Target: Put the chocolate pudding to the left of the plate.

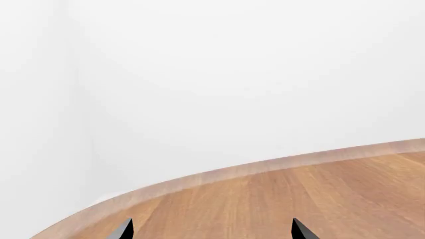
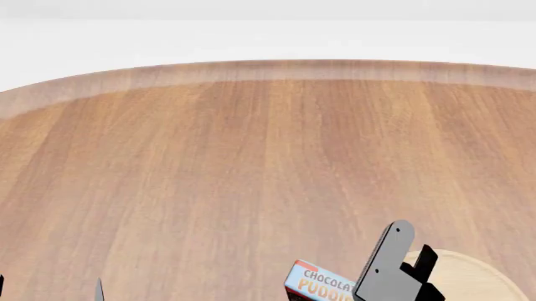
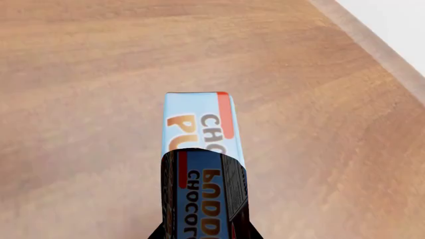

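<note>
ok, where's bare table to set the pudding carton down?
Bare wood spans everything from the round wooden table's far rim down to the blue-topped chocolate pudding carton. Crowded only at the near right: carton, right gripper, tan wooden plate.

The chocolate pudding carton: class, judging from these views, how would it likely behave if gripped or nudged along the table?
The chocolate pudding carton has flat faces and crisp edges, so it should slide, not roll. It looks like a thin printed box, probably light and crushable under a hard squeeze. Its glossy surface may slip between the right gripper fingers.
</note>
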Robot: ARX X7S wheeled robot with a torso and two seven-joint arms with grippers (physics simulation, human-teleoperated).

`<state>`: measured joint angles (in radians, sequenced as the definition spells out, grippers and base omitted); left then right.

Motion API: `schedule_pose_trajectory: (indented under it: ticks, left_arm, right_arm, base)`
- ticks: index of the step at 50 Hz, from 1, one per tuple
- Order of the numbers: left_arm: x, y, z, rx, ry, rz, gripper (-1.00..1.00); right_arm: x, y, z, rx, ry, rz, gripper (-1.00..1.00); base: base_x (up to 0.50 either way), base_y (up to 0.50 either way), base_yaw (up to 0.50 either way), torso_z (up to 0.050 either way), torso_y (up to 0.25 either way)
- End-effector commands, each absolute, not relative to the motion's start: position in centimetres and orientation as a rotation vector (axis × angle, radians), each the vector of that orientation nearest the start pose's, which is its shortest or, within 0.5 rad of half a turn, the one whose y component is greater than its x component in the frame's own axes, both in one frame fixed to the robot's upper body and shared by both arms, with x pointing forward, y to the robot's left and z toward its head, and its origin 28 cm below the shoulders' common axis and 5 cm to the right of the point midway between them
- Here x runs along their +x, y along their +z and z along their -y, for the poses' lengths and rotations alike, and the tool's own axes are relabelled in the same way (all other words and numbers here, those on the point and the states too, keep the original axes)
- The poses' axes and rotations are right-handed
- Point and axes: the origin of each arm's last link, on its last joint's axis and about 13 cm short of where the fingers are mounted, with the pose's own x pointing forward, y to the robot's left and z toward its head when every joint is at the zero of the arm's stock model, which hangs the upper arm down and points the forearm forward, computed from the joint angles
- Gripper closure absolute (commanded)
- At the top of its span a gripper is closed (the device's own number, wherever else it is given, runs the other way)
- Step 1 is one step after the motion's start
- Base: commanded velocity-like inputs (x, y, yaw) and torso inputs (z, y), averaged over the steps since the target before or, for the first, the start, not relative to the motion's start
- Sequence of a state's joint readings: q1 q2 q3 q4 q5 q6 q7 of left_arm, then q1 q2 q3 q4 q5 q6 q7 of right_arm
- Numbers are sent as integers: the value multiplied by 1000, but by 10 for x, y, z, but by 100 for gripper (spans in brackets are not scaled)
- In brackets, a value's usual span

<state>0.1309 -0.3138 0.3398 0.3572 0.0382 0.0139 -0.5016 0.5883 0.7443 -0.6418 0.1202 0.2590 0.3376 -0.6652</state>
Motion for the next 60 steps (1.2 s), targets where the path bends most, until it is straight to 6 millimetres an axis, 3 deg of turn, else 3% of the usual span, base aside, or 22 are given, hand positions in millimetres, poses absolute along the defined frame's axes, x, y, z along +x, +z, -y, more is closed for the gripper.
schedule_pose_trajectory:
  ticks: [1,17,42,60]
  left_arm:
    - [171,54,-198,199,95,245,-100]
    - [172,53,-198,195,93,242,-100]
    - [171,53,-198,193,92,244,-100]
    - [171,53,-198,189,90,242,-100]
  right_arm:
    - [310,102,209,-620,877,-391,100]
    - [329,90,213,-594,831,-427,100]
    - [333,54,223,-570,793,-515,100]
    - [333,45,230,-565,767,-548,100]
  base:
    - [0,0,0,0,0]
    - [0,0,0,0,0]
    - [0,0,0,0,0]
    - [0,0,0,0,0]
